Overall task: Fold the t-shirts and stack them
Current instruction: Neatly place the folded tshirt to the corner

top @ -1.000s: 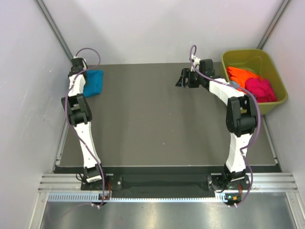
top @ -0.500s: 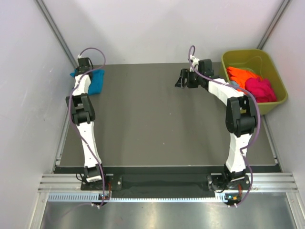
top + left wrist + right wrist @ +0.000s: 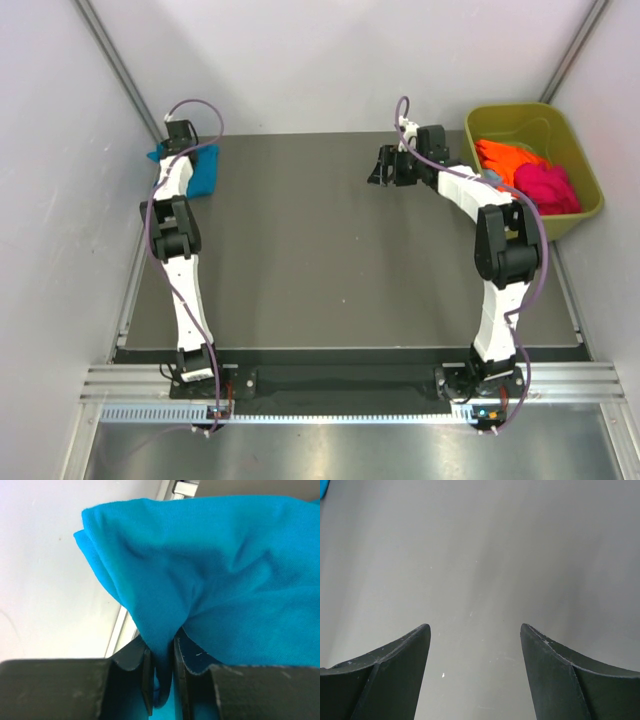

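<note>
Left wrist: left pincer tight on teal t-shirt fold; right pincer wide open.

Dark grey counter, flat matte top, white panels close on the left, back and right. Teal t-shirt bunched in the far-left corner, right at the left edge. Olive-green tub at the far-right corner; on or just past the counter edge, can't tell which.

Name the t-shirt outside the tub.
The teal-blue t-shirt, at the far-left corner, pinched in the left claw; the orange t-shirt and pink t-shirt lie in the green tub.
</note>
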Controlling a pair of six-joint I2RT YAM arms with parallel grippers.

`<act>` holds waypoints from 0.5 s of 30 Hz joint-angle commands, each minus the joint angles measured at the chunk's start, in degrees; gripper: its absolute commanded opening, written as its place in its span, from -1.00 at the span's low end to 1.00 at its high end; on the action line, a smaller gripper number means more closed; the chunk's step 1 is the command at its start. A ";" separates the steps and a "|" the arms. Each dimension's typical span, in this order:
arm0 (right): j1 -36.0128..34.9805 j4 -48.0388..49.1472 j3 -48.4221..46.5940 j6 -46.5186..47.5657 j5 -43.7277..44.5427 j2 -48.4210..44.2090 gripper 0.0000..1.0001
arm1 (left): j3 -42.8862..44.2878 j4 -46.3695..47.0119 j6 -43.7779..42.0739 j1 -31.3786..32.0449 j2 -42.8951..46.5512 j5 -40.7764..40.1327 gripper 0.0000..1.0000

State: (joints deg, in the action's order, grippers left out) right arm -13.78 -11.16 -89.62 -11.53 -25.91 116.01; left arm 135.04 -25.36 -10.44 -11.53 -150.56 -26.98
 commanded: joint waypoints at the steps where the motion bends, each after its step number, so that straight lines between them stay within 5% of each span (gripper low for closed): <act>1: -0.81 1.31 0.24 1.42 0.16 -4.47 0.46 | 1.89 4.80 -0.46 -0.69 0.36 -2.98 -0.82; 15: -0.98 1.23 0.33 1.42 0.16 -4.30 0.46 | 1.89 9.28 -4.77 -1.39 -0.79 -4.57 -0.75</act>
State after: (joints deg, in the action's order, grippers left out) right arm -13.78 -11.16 -89.52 -11.46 -25.87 115.31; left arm 135.04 -20.84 -13.52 -12.40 -150.67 -30.50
